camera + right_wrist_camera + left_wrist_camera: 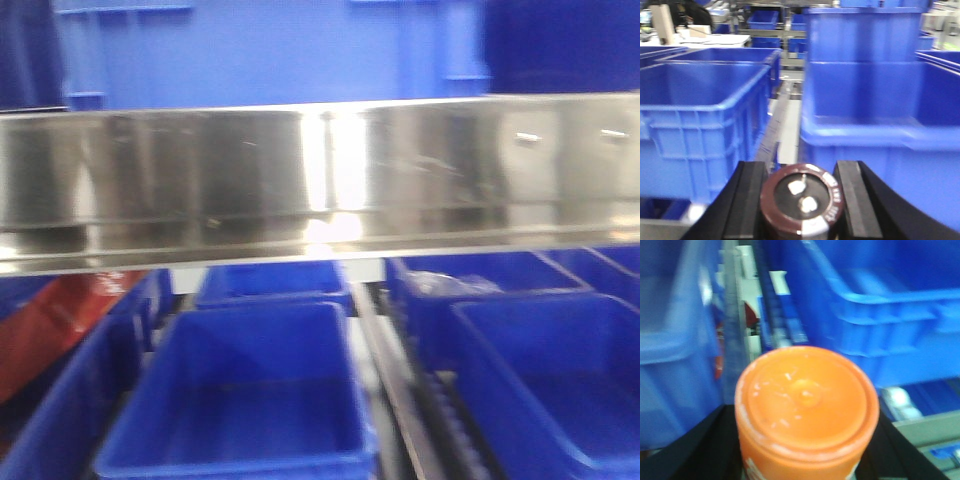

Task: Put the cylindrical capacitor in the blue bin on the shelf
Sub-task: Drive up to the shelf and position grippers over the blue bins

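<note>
In the right wrist view my right gripper (802,192) is shut on the cylindrical capacitor (802,197), a dark brown cylinder whose end face with two silvery terminals points at the camera, between the black fingers (752,200). It is held in front of large blue bins (705,115). In the left wrist view my left gripper (805,440) is shut on an orange-capped bottle (805,400). The front view shows the shelf's shiny steel rail (320,175) with open blue bins (245,390) on the tier below; neither gripper shows there.
More blue bins stand to the right (540,380) and behind (270,285) on the lower tier, with a roller track (400,390) between them. A red object (50,320) lies at the left. Big blue crates (280,50) sit above the rail.
</note>
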`<state>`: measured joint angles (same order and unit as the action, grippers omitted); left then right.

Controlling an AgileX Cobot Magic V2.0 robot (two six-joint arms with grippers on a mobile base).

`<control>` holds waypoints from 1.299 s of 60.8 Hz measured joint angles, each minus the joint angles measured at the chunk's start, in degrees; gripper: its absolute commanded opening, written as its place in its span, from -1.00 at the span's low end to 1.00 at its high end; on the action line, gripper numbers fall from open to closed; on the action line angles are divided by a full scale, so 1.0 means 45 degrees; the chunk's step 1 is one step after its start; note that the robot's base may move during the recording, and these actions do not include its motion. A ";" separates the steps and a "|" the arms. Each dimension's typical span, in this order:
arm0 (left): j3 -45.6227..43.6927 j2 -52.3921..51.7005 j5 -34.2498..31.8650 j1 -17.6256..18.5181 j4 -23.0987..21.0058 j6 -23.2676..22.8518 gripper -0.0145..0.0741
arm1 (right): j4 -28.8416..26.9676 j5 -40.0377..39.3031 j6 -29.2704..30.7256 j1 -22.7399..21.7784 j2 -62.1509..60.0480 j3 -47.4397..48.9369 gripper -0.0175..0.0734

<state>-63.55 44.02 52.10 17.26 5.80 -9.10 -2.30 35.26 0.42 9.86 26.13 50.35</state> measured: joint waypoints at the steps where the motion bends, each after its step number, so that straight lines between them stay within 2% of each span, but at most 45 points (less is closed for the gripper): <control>1: 0.0000 0.0000 0.0000 0.0000 0.0000 0.0000 -0.92 | 0.0000 0.0000 0.0000 0.0000 0.0000 0.0000 -0.97; 79: 0.0000 0.0000 0.0000 0.0000 0.0000 0.0000 -0.92 | 0.0000 0.0000 0.0000 0.0000 0.0000 0.0000 -0.97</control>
<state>-63.55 44.02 52.10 17.26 5.80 -9.10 -2.30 35.26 0.42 9.86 26.13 50.35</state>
